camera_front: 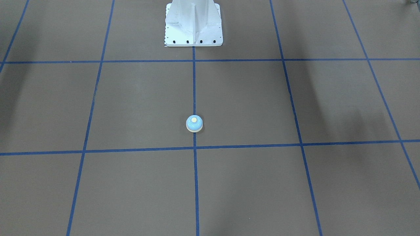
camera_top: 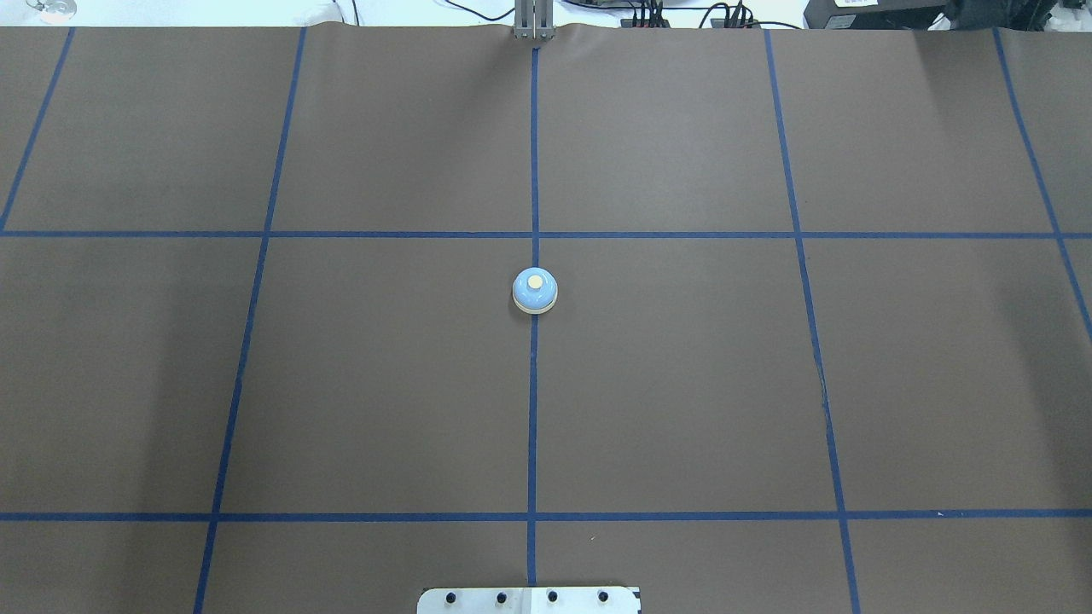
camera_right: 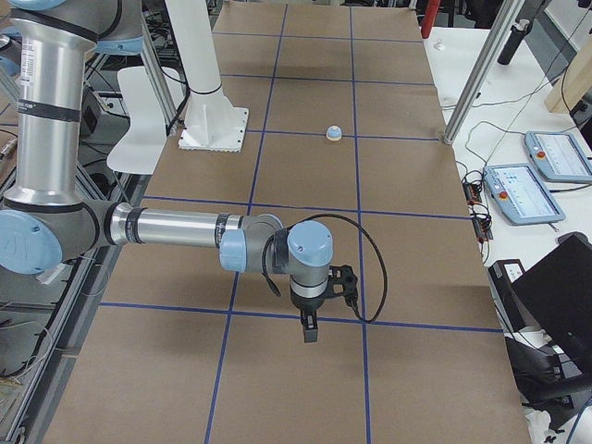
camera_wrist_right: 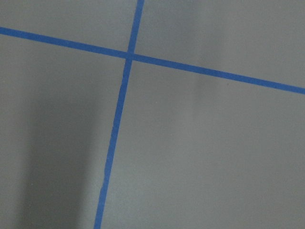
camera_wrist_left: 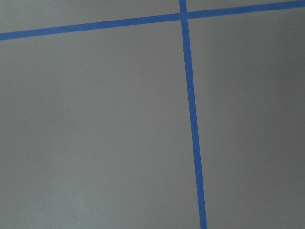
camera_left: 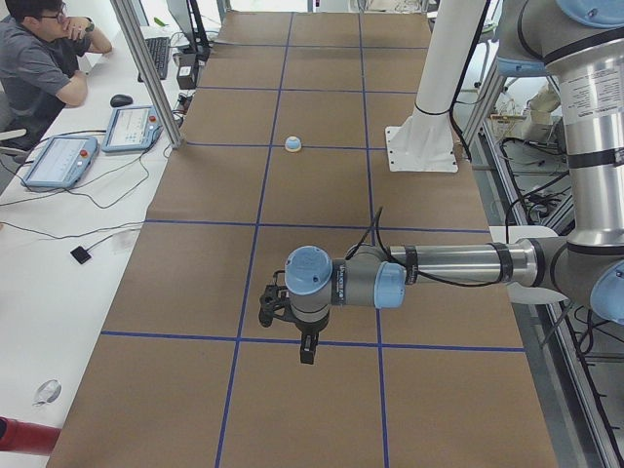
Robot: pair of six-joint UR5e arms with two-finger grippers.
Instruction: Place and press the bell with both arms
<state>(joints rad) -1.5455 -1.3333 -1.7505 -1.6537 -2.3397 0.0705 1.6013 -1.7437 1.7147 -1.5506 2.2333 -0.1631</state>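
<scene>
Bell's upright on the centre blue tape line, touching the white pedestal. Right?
Not touching. The bell stands upright on the centre blue tape line, well apart from the white pedestal, with a clear gap between them; the overhead exterior view shows it.

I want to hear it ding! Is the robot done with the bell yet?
The bell stands upright on the centre blue line, so placing looks done. Nothing is in hand: the left arm and right arm hang far from it. Whether it was pressed doesn't show.
</scene>
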